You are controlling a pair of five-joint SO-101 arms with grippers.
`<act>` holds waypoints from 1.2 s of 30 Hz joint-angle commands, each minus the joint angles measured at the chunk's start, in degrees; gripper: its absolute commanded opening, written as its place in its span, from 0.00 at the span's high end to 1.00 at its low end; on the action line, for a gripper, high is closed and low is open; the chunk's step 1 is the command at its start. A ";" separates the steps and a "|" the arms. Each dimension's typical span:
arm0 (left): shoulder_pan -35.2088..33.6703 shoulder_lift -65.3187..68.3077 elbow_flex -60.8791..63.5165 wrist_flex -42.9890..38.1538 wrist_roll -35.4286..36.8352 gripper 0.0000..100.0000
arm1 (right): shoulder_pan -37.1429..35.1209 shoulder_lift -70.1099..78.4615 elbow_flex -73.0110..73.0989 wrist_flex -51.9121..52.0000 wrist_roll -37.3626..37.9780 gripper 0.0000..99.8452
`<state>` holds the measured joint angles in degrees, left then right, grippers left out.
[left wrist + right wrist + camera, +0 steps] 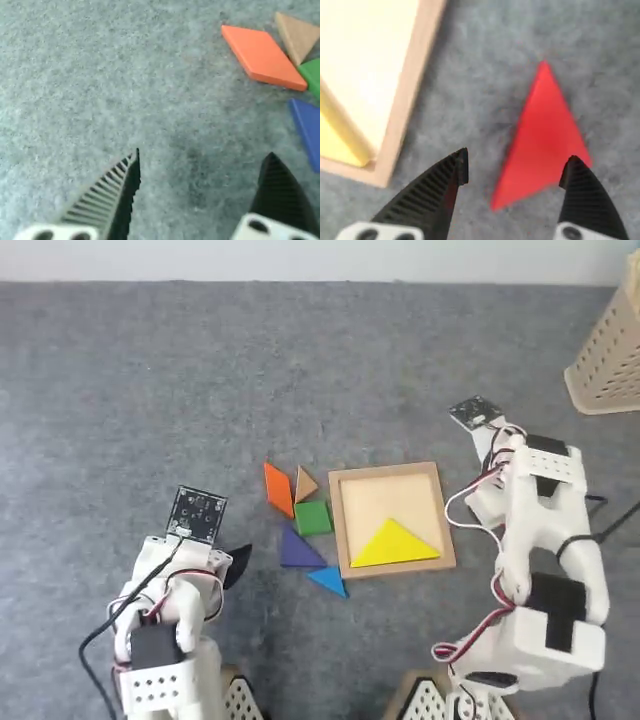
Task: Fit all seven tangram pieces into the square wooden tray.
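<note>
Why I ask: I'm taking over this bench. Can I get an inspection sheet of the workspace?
Surface: grey carpet, flat.
Job's things: square wooden tray holds only the yellow triangle. The orange parallelogram, tan triangle, green square, dark blue triangle and light blue triangle are clustered on the carpet beside it. The red triangle lies on the carpet near the tray's rim.
Clutter: nothing seen.
Grippers: left gripper open over bare carpet; right gripper open over the red triangle.
Cables: white and red wires loop along the right arm; black cable at the left arm.
Surroundings: beige perforated bin at the far edge.
</note>
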<state>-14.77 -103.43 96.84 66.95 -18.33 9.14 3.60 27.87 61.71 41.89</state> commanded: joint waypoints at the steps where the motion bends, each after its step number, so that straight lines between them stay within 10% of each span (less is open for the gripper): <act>1: 0.44 -0.88 -0.31 -0.18 -0.35 0.65 | 0.31 0.22 -3.25 -2.42 3.16 0.70; 36: 0.44 -0.88 -0.31 -0.18 -0.35 0.65 | 6.99 13.32 -12.40 -3.47 -10.37 0.71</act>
<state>-14.77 -103.43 96.84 66.95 -18.33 15.12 17.14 17.67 59.60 34.51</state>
